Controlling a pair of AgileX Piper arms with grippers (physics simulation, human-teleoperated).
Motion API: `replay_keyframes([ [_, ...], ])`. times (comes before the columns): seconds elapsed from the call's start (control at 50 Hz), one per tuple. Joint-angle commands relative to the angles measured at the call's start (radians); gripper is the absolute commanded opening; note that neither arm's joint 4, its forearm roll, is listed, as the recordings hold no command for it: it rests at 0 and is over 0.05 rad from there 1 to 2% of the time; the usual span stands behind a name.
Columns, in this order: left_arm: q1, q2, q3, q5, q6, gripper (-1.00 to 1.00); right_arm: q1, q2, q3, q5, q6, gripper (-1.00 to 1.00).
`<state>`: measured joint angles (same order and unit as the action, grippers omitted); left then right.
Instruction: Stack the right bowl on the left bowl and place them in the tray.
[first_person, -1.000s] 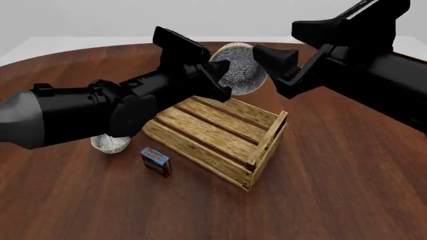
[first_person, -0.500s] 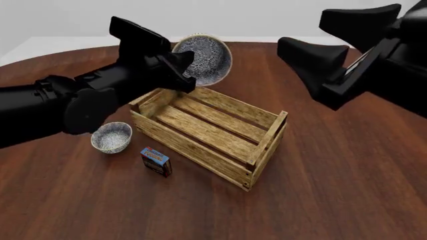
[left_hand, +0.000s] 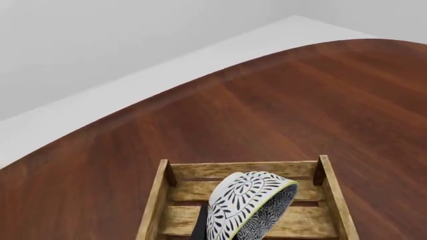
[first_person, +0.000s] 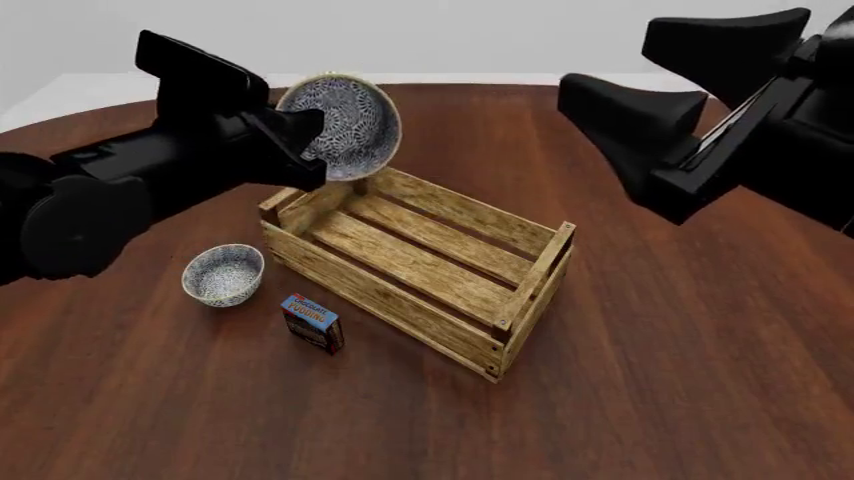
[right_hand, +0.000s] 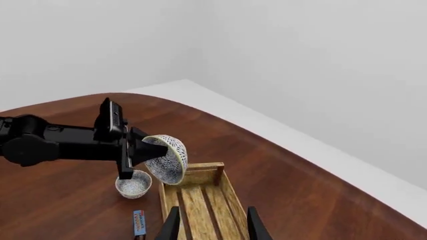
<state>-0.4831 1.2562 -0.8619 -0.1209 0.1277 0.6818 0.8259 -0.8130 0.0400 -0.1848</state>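
Left hand (first_person: 300, 140) gripping patterned bowl (first_person: 340, 125) (tilted) over tray (first_person: 534, 275), right hand (first_person: 667, 110) spread wide, empty

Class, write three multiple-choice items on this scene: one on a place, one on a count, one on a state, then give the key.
1. Where is the small bowl?
A. in the tray
B. on the table left of the tray
C. in the right hand

2. How many bowls show?
A. one
B. two
C. three

3. The large bowl is
A. flat on the table
B. stacked
C. held tilted

Key: B, it stands beside the crate wall; B, one large, one small; C, the left hand grips it aloft, while the right hand is open.
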Motion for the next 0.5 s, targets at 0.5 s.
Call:
replay_keyframes([
  [0.5,0.15,-0.127,0.105,0.039,-0.009,-1.0,-0.006,0.037,-0.001,-0.023,-0.002,1.0],
])
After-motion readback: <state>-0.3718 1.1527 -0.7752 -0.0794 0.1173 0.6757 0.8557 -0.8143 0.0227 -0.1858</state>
